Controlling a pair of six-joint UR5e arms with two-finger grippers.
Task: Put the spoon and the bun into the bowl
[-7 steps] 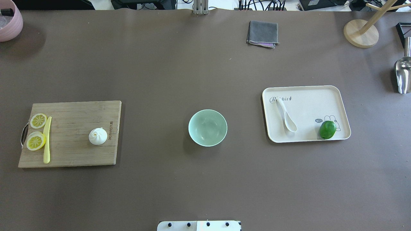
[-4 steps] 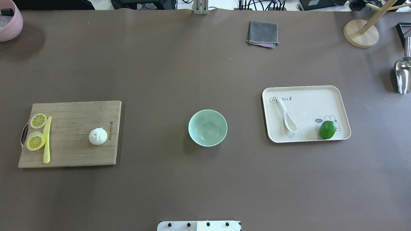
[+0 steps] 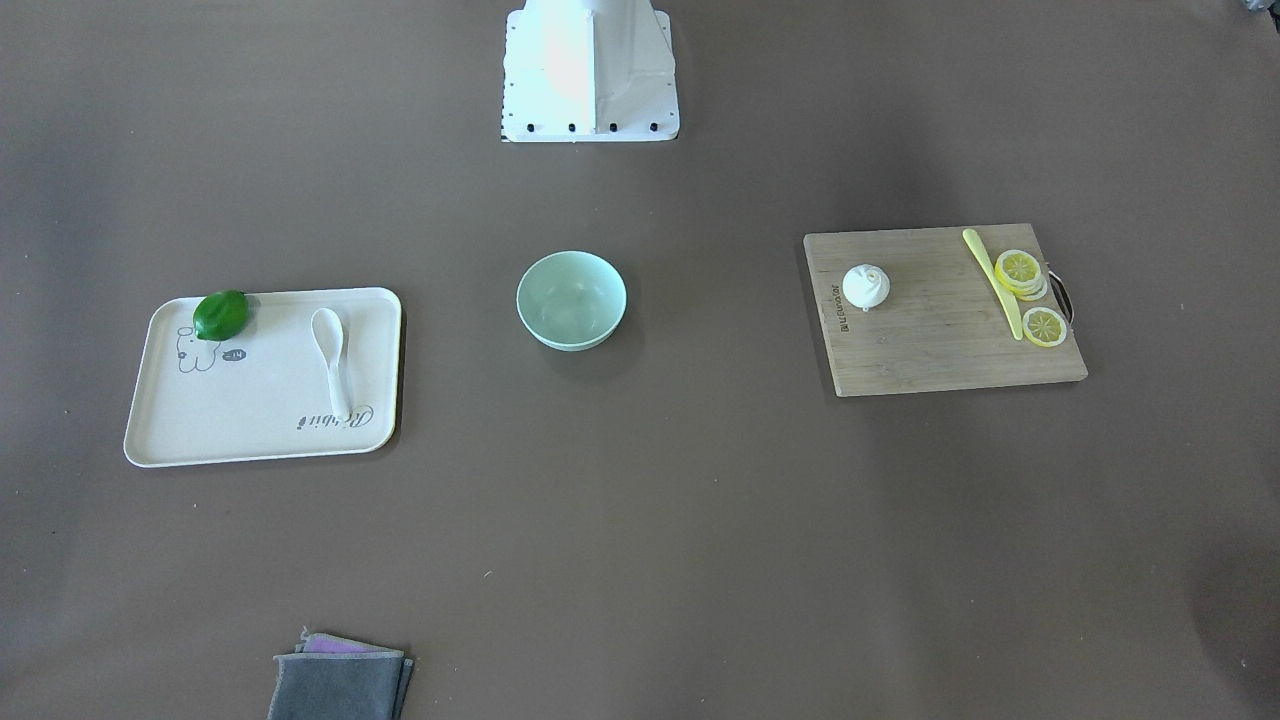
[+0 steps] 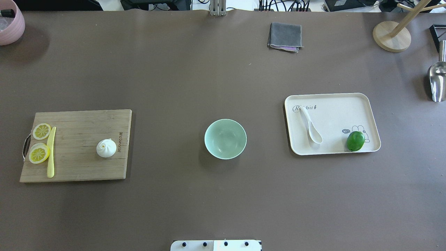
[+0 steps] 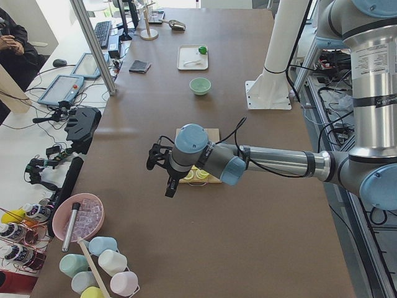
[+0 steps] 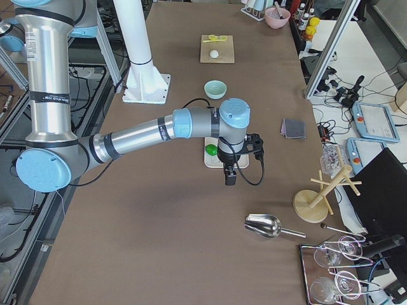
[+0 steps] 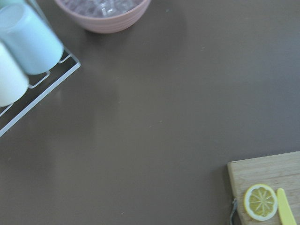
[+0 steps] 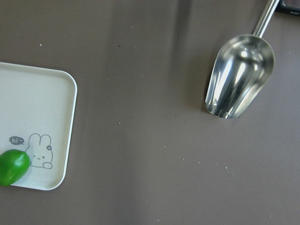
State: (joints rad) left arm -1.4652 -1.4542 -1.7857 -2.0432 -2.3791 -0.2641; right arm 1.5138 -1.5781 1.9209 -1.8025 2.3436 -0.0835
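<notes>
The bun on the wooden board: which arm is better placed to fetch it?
Left. The bun sits on the cutting board on the robot's left, where the left arm hangs; the right arm is by the tray.

The left gripper point(image 5: 162, 177) and right gripper point(image 6: 229, 176) show only in the side views, both with their jaws open. The overhead view's edges cut off the pink bowl point(image 4: 10, 24) and metal scoop point(image 4: 437, 82). The cups point(image 7: 26, 40) are blurred.
</notes>
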